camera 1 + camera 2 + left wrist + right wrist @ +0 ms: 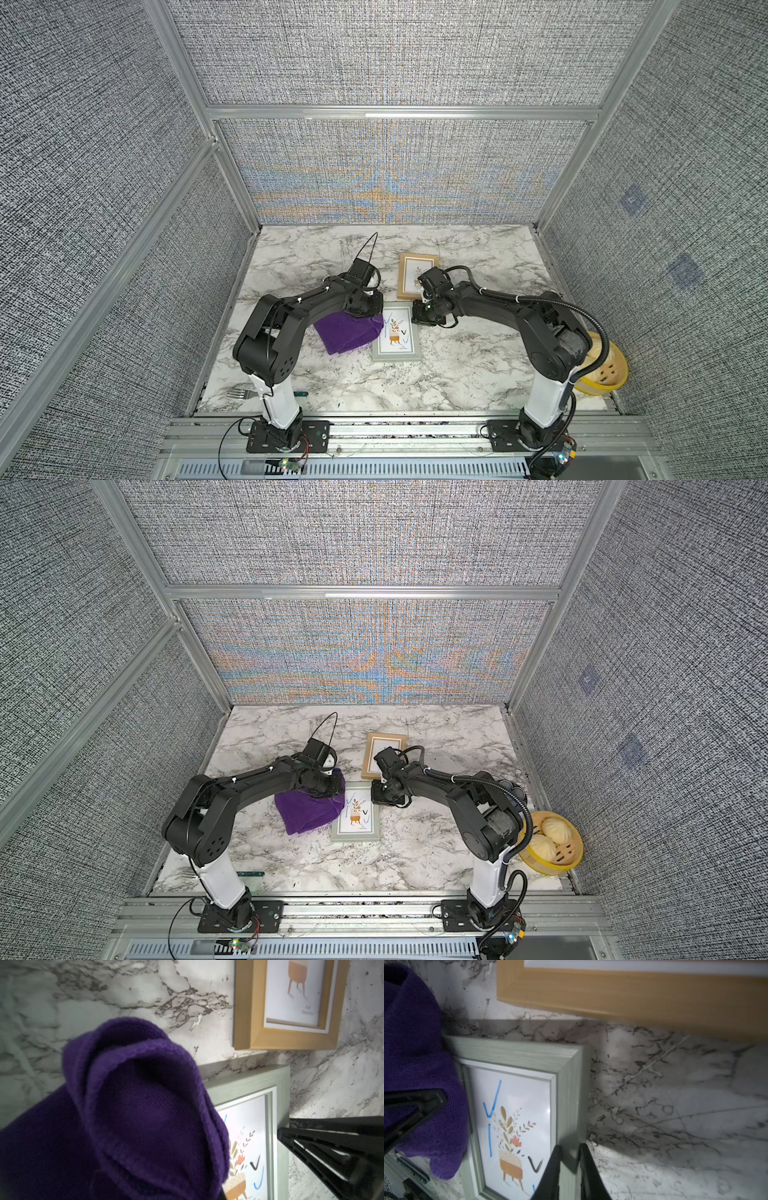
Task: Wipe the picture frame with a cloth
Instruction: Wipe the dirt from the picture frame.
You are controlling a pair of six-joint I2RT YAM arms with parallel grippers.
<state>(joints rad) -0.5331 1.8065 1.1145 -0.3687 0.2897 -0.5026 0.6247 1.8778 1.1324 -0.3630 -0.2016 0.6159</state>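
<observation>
**We hold the purple cloth [135, 1115] beside the grey-green picture frame [519, 1051], with our other gripper astride one rail.**

Our left gripper [371, 316] is pinched shut on a bunch of the cloth. The folds swell up around its fingers [419, 1105] and hide most of them, and the rest trails back onto the marble table [478, 353]. Ahead of those fingers, the cloth's edge overlaps one side rail of the frame. Our right gripper [570, 1148] is astride the opposite rail, one finger on the glass side and one outside, with only the rail between them. Blue and black marker strokes [492, 1101] lie on the glass between our two grippers. Beyond the right fingertips lies a wooden frame [612, 991], apart from the grey-green one.
</observation>
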